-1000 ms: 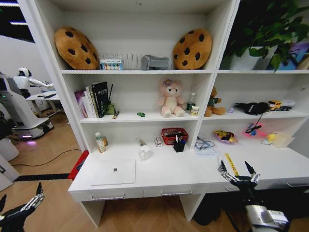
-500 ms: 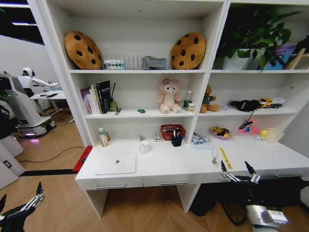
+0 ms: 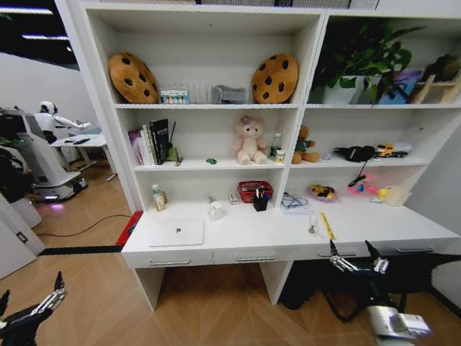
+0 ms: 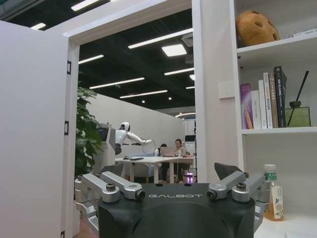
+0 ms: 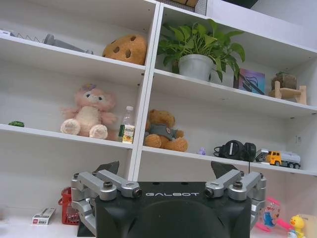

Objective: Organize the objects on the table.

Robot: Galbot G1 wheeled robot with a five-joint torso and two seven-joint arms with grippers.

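Two grippers are held high, well short of the table (image 3: 238,241). The silver laptop (image 3: 177,232) lies flat at the desk's left end, long axis along the front edge, at about one o'clock from the left gripper (image 3: 29,306) and ten o'clock from the right gripper (image 3: 356,259). Both sets of fingers are spread, holding nothing; neither arm looks clearly nearer.

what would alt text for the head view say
A long white desk under white shelves holds a closed silver laptop. Both end effectors hang open, short of the desk: left end effector high over the wood floor, right end effector before the desk's front edge.
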